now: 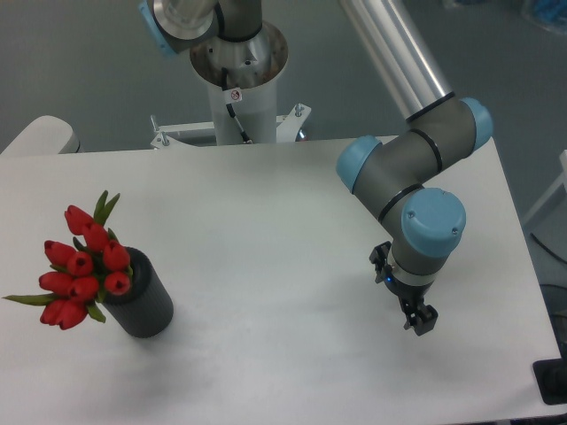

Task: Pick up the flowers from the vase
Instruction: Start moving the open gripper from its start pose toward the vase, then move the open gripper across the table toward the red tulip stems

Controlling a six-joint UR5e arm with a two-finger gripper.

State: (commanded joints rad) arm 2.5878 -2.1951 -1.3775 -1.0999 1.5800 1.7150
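1. Flowers sit in the vase at the table's left-front, blooms leaning out left over the rim.
2. Gripper hangs low over the right side, well apart from the vase. Fingers are wide open and hold nothing.
3. Risk: vase is tall and unfixed; a sideways approach or stems snagging on lift could tip it.
4. Risk: pinching the buds instead of the stems could crush them or let the bunch slip.
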